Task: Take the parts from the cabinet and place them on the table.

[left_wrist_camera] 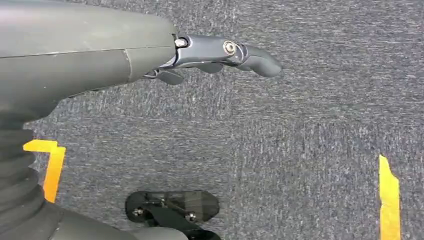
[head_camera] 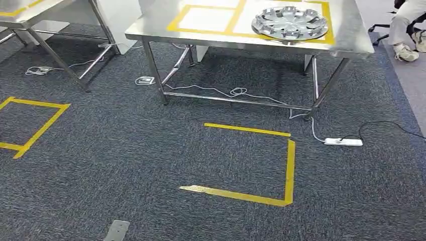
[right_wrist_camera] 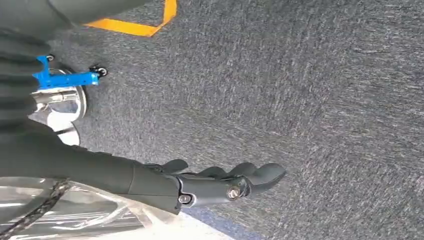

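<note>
A silver wheel cover [head_camera: 290,22] lies flat on the steel table [head_camera: 236,42], inside a yellow-taped field at the table's right end. The taped field to its left is bare. My left hand [left_wrist_camera: 215,57] hangs over dark carpet with its fingers stretched out and nothing in them. My right hand [right_wrist_camera: 220,182] also hangs above the carpet, fingers apart and holding nothing. The cabinet is outside these views.
A yellow tape square [head_camera: 289,165] marks the carpet in front of the table, another [head_camera: 40,125] lies at the left. A white power strip [head_camera: 343,142] and cables trail by the table legs. A second steel table [head_camera: 30,12] stands far left. A seated person [head_camera: 409,25] is at the top right.
</note>
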Action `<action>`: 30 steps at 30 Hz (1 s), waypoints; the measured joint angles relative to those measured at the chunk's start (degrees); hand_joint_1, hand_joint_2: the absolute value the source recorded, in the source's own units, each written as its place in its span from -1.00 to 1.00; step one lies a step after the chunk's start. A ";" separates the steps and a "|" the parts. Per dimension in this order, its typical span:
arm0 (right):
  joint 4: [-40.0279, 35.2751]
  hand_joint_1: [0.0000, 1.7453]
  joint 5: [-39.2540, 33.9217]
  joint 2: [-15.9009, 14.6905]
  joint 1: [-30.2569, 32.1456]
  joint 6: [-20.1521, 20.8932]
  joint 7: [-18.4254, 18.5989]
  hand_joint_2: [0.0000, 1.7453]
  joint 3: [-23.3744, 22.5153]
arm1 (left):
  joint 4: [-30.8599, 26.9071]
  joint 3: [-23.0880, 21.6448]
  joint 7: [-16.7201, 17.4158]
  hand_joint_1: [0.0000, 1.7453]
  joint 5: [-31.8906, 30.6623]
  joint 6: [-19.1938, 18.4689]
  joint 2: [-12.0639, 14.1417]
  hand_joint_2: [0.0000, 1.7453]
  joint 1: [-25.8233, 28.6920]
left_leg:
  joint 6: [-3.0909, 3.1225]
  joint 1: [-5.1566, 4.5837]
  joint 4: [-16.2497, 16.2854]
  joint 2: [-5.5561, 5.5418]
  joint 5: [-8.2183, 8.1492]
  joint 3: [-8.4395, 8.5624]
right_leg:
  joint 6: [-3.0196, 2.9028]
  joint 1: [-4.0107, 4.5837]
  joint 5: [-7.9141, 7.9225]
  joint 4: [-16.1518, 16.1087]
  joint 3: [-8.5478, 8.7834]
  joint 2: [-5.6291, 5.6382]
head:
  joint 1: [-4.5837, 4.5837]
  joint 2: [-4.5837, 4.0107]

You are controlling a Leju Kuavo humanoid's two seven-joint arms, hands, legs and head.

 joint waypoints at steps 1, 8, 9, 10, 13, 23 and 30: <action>0.00 -1.00 0.00 0.00 0.05 -0.02 0.00 -1.00 0.00 | 0.00 0.00 0.00 -1.00 0.00 0.02 -0.04 1.00 0.01 | 0.00 0.00 0.00 0.00 0.00 0.00 | 0.00 0.00 0.00 -0.01 0.01 0.00 | 0.00 0.00; -0.02 -1.00 0.39 -0.13 0.35 -0.09 -0.87 1.00 0.04 | 0.00 0.09 -1.22 -1.00 0.39 0.13 -0.15 1.00 0.25 | 0.06 0.00 0.11 0.00 -0.05 -0.05 | 0.08 0.00 -0.09 0.09 -0.02 0.00 | 0.00 0.00; 0.00 -1.00 0.53 -0.15 0.40 -0.09 -0.83 1.00 0.04 | 0.00 0.09 -1.22 -1.00 0.37 0.15 -0.15 1.00 0.38 | 0.05 0.00 0.11 0.00 -0.05 -0.05 | 0.08 0.00 -0.09 0.10 -0.02 0.00 | 0.00 0.00; 0.00 -1.00 0.61 -0.18 0.46 -0.07 -0.72 1.00 0.04 | 0.00 0.09 -1.22 -1.00 0.33 0.22 -0.15 1.00 0.52 | 0.05 0.00 0.12 0.00 -0.05 -0.06 | 0.08 0.00 -0.09 0.11 -0.03 0.00 | 0.00 0.00; 0.00 -1.00 0.94 -0.24 0.59 -0.04 -0.24 1.00 0.07 | 0.00 0.11 -1.49 -1.00 0.35 0.33 -0.15 1.00 1.00 | 0.04 0.00 0.20 0.00 -0.10 -0.09 | 0.06 0.00 -0.13 0.19 -0.07 0.00 | 0.00 0.00; 0.00 -1.00 0.92 -0.28 0.63 -0.07 -0.24 -1.00 0.09 | 0.00 0.18 -1.60 -1.00 0.42 0.37 -0.15 1.00 1.13 | 0.08 0.00 1.21 0.00 -0.53 -0.74 | 0.10 0.00 -0.59 1.19 -0.70 0.00 | 0.00 0.00; 0.00 -1.00 0.09 -0.28 0.63 0.04 -1.55 -1.00 0.09 | 0.00 0.20 -1.75 -1.00 0.48 0.37 -0.15 1.00 1.24 | 0.09 0.00 1.21 0.00 -0.54 -0.74 | 0.11 0.00 -0.59 1.18 -0.69 0.00 | 0.00 0.00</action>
